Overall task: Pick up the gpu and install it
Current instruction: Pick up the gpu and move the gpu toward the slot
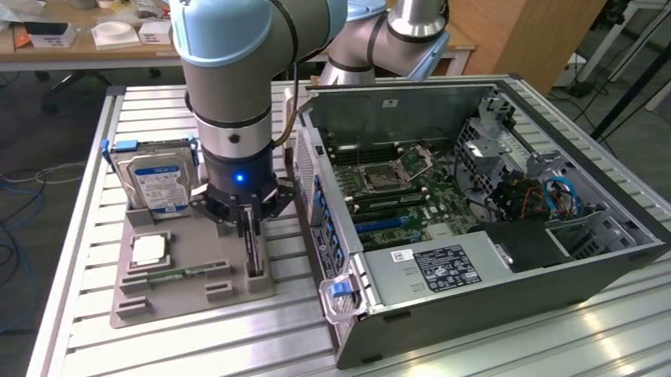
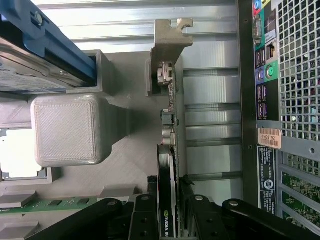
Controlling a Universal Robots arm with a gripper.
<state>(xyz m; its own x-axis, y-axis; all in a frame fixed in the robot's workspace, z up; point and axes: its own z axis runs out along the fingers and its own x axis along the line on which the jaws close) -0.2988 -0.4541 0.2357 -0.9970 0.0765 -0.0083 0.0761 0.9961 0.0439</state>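
Nearby, either side of the gpu (image 1: 253,245): hard drive (image 1: 157,184), computer case (image 1: 472,334).

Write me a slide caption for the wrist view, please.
Gripper poised astride the gpu, which stands on edge in its grey holder beside the computer case.
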